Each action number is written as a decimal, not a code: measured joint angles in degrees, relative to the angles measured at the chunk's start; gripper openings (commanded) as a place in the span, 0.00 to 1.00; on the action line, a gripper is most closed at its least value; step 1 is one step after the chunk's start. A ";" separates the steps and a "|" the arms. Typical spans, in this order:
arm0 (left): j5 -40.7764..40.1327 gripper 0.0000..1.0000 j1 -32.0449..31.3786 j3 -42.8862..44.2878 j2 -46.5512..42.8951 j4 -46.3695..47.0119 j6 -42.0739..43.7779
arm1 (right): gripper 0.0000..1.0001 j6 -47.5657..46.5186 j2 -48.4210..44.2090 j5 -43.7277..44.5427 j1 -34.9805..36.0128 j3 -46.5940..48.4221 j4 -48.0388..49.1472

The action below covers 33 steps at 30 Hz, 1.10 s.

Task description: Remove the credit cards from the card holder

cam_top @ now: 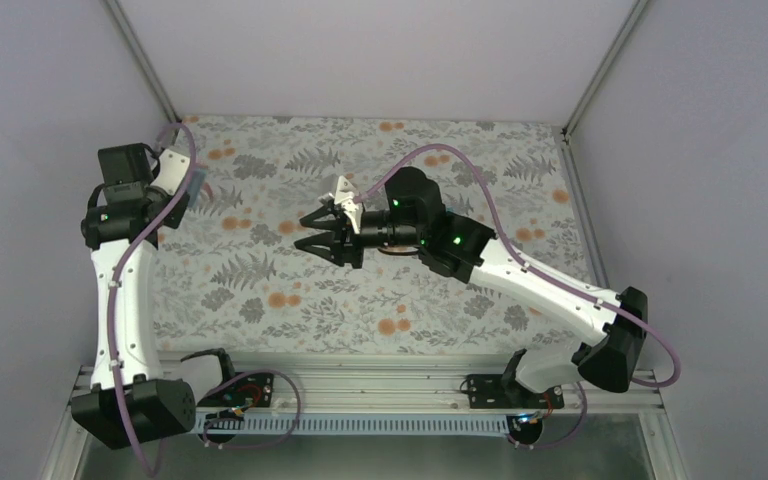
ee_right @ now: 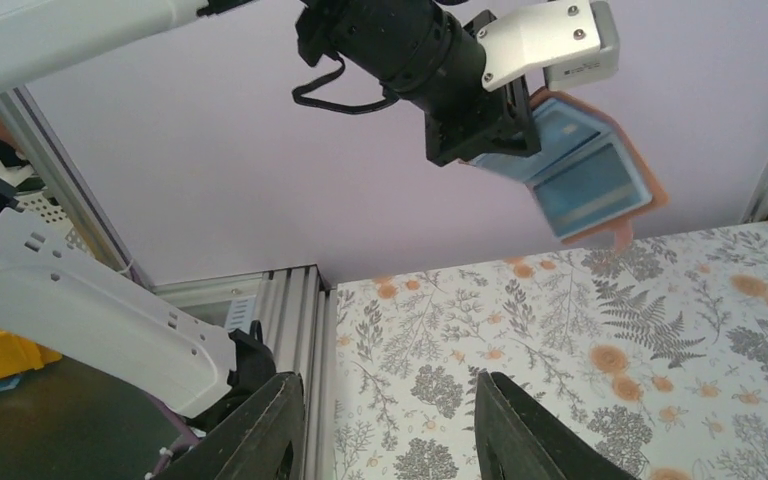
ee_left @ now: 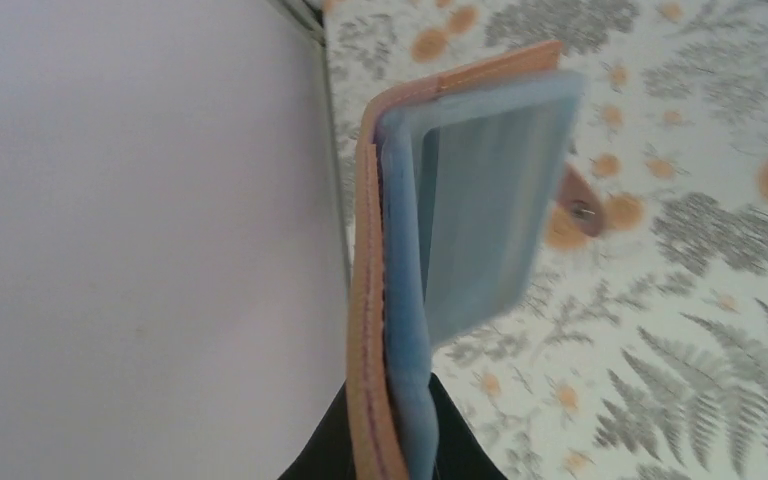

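Card holder [ee_left: 460, 200] fills left wrist view, edge-on, blue sleeves fanned, base clamped in left claw [ee_left: 392, 445]. Right wrist view alone shows it held clear of floral worktop [ee_right: 560, 330] (top view barely catches it). Right claw [ee_right: 390, 435] part open, empty.

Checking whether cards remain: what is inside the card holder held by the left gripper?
The card holder is open in the left gripper, showing only light blue sleeves. No red or teal card shows; anything tucked within the sleeves is hidden.
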 measured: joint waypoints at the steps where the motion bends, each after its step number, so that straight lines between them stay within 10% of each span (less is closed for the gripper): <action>1: 0.20 0.02 -0.24 0.15 0.00 -1.29 -0.15 | 0.45 0.44 0.02 -0.20 -0.02 -0.31 0.48; 18: 34.64 0.02 -2.84 1.70 1.38 -9.86 -12.59 | 0.34 20.52 26.34 -11.06 -0.55 14.19 20.15; 33: 70.44 0.02 -2.47 -5.51 -7.21 -11.34 -8.26 | 0.37 11.69 19.30 -17.31 -7.50 14.16 8.09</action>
